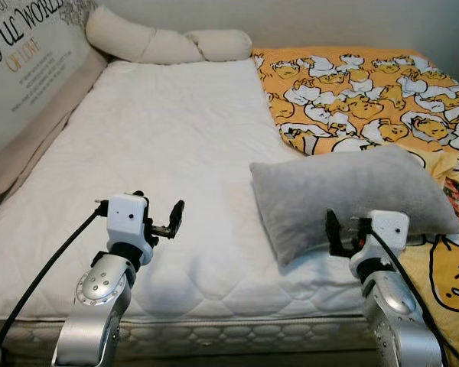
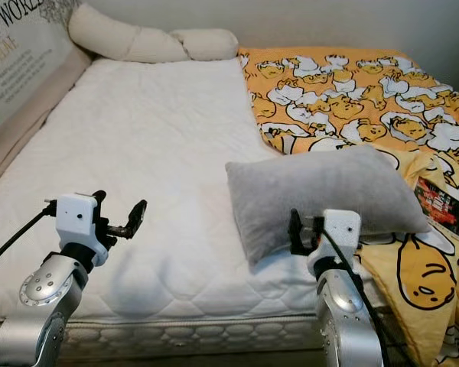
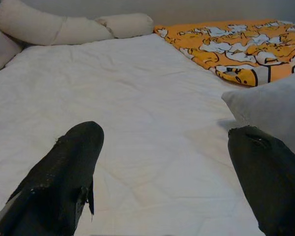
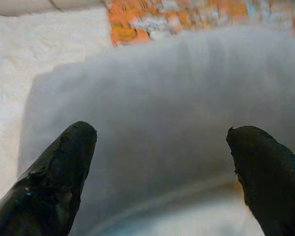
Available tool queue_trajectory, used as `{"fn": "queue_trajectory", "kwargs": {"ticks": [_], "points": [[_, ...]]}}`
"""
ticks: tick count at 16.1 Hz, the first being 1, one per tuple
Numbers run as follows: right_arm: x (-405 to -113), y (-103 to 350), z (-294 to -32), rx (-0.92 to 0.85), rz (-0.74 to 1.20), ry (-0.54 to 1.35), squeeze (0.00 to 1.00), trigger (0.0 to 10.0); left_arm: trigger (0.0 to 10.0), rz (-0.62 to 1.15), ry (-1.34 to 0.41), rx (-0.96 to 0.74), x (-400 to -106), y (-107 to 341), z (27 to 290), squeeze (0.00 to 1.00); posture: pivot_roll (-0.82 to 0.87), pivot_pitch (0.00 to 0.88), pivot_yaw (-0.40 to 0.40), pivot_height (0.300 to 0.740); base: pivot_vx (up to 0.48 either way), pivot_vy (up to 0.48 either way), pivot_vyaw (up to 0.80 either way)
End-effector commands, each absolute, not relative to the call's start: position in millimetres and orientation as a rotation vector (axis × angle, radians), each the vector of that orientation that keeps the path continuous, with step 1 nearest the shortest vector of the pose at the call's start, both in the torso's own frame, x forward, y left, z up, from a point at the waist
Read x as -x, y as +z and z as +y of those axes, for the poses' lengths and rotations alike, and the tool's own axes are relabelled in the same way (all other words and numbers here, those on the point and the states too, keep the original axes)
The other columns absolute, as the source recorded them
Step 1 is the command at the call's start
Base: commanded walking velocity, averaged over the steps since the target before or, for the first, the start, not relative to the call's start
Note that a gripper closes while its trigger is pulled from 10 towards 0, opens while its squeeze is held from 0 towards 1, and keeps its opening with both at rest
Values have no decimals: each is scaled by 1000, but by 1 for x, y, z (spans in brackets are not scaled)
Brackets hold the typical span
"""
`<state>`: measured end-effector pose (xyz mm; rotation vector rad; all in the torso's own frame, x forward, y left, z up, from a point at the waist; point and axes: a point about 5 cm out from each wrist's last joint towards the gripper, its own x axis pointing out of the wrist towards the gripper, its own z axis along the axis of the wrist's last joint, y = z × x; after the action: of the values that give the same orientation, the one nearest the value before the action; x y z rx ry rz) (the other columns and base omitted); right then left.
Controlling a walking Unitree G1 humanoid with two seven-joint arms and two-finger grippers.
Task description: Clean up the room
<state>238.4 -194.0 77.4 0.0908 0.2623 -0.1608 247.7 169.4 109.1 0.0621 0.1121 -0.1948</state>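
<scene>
At the foot of the bed. My right gripper (image 1: 343, 232) is lined up on the soft grey rectangular pillow (image 1: 352, 195), jaws spread wide, near edge of the pillow sitting between the two fingers in the right wrist view but not pinched yet. Looks like close approach, contact unclear.

The pillow lies flat across the seam where the white quilted mattress (image 1: 153, 168) meets the crumpled orange duck-print blanket (image 1: 367, 84), one end on each, tilted a bit.

My left gripper (image 1: 170, 220) hovers over bare mattress near the front edge, jaws also wide apart, holding nothing, pillow corner off to its side.

Step in hand, my read: grab the pillow so it can go up to the head end, near the long cream bolster cushion (image 1: 164, 40) by the wall.

Next move needs: push right fingers further over the pillow edge, then close. It's squashy, so bite deep or fabric slips out. Left could come in on the near corner for a two-point lift.
</scene>
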Motion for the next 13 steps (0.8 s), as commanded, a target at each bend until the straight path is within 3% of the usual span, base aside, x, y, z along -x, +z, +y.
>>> {"fn": "queue_trajectory", "kwargs": {"ticks": [1, 6, 7, 13], "points": [[-242, 78, -202, -164, 277, -216, 1000, 10000, 10000, 118, -241, -81, -251, 110, 165, 0, -74, 0, 7, 740, 0, 0, 0], [-248, 73, -222, -540, 318, -465, 1000, 10000, 10000, 114, -558, -55, -252, 116, 141, 0, -82, 0, 12, 740, 0, 0, 0], [-259, 65, -221, -707, 357, -461, 1000, 10000, 10000, 121, -660, -65, -255, 118, 134, 0, -88, 0, 21, 740, 0, 0, 0], [-305, 48, -236, -968, 359, -466, 1000, 10000, 10000, 141, -959, -95, -260, 127, 113, 0, -77, 0, 42, 740, 0, 0, 0]]}}
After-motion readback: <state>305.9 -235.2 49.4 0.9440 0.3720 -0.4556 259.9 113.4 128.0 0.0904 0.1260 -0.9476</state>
